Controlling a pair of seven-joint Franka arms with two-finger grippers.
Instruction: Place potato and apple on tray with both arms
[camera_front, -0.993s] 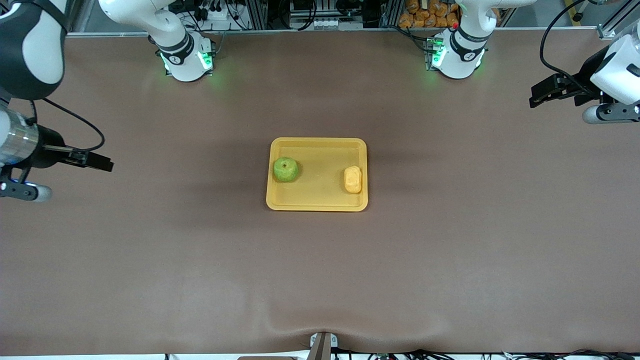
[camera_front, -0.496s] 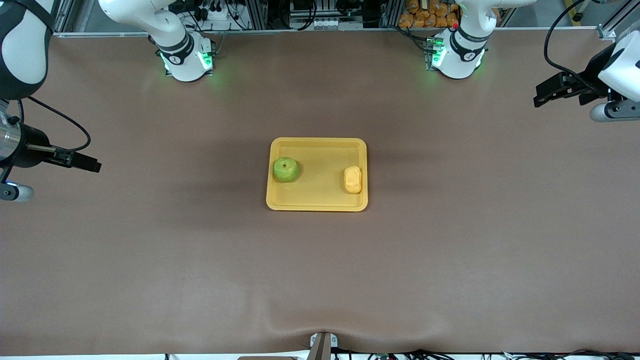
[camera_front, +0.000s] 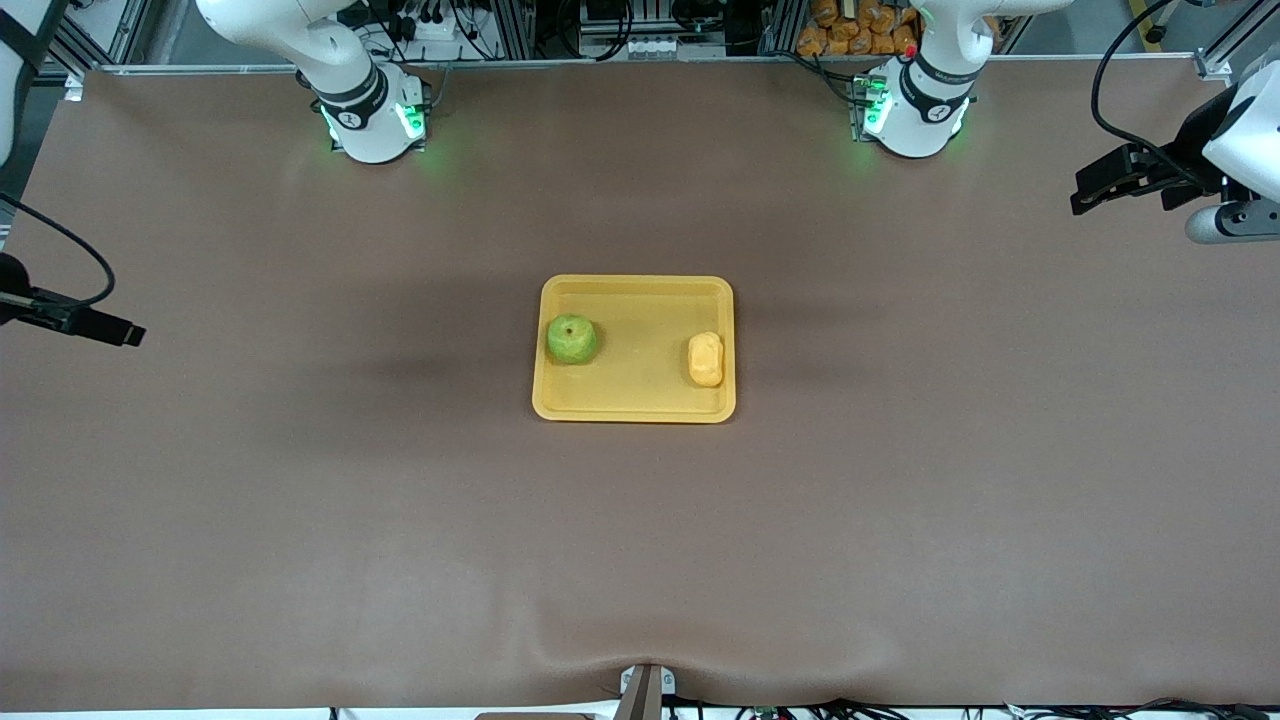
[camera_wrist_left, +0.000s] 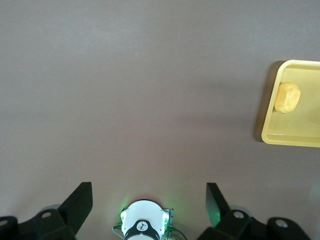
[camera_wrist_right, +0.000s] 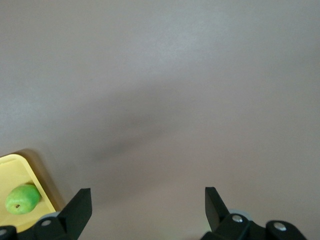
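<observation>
The yellow-orange tray lies in the middle of the table. The green apple sits in it toward the right arm's end. The potato sits in it toward the left arm's end. My left gripper is open and empty, up over the table's left-arm end. Its wrist view shows the gripper, the potato and the tray's rim. My right gripper is open and empty at the right-arm end. Its wrist view shows the gripper, the apple and a tray corner.
The two arm bases, lit green, stand along the table's edge farthest from the front camera. The left arm's base also shows in the left wrist view. Brown cloth covers the table around the tray.
My right gripper has drawn back toward the right arm's end of the table, almost out of the front view. My left gripper has shifted slightly toward its end. Apple, potato and tray have not moved.
</observation>
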